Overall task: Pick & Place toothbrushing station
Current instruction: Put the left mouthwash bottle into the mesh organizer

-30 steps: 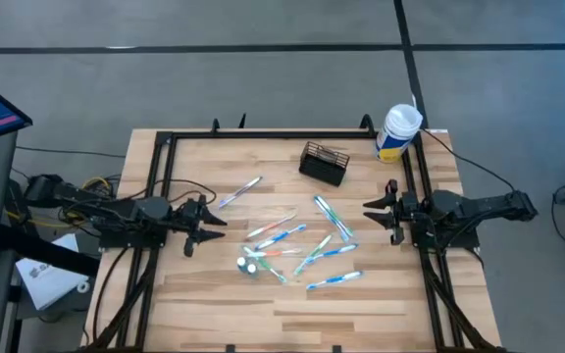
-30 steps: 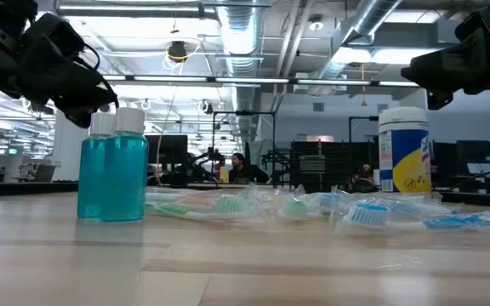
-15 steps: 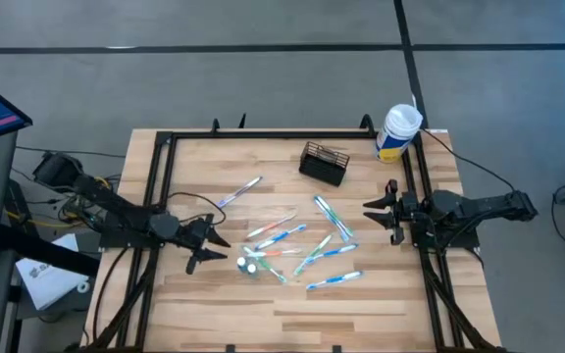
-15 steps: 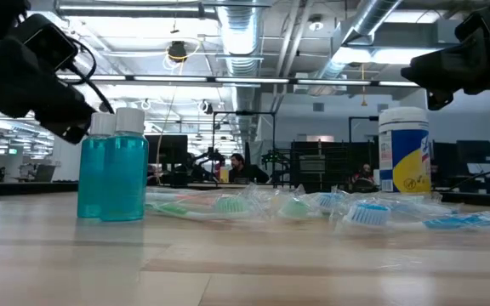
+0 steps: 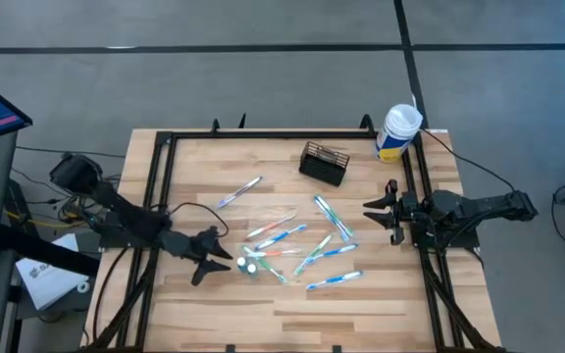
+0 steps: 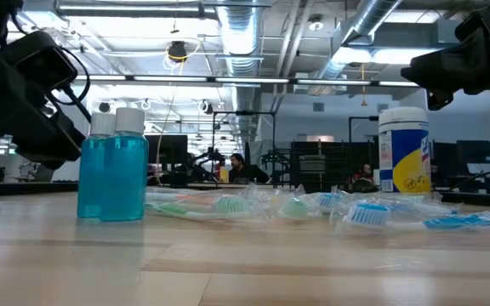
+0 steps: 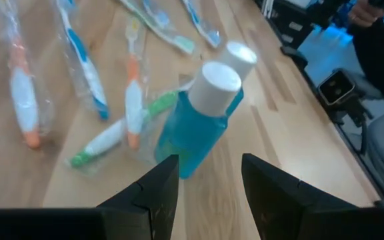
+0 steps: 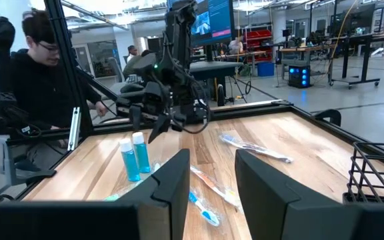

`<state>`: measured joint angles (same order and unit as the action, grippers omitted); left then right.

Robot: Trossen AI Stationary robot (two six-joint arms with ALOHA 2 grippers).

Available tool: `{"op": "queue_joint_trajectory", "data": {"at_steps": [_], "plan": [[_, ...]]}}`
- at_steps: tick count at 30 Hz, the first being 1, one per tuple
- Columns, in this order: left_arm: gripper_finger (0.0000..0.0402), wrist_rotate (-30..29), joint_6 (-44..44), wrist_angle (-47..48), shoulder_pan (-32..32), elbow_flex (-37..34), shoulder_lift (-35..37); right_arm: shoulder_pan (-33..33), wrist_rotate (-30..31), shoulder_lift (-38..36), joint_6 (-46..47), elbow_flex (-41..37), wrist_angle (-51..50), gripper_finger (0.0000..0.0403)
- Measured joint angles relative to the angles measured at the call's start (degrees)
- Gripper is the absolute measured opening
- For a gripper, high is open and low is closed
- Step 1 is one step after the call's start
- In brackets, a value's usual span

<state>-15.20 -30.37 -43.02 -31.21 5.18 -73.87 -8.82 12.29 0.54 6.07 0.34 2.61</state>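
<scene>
The toothbrushing station (image 5: 324,163), a black wire-mesh caddy, is seen near the desk's (image 5: 361,304) far edge, well apart from both grippers. The left gripper (image 5: 218,265) is moving down with fingers partly open just beside two blue mouthwash bottles (image 7: 202,113) near the desk's middle. The right gripper (image 5: 371,214) is held at the right edge, fingers parted.
</scene>
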Motion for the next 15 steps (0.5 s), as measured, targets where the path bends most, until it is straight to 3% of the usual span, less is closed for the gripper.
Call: {"op": "queue_joint_trajectory", "data": {"at_steps": [15], "plan": [[0.0159,-1.07,-2.01,-0.40,-0.34,4.84,-9.87,0.00,0.00,-0.01,1.05,0.01,0.00,0.0111]]}}
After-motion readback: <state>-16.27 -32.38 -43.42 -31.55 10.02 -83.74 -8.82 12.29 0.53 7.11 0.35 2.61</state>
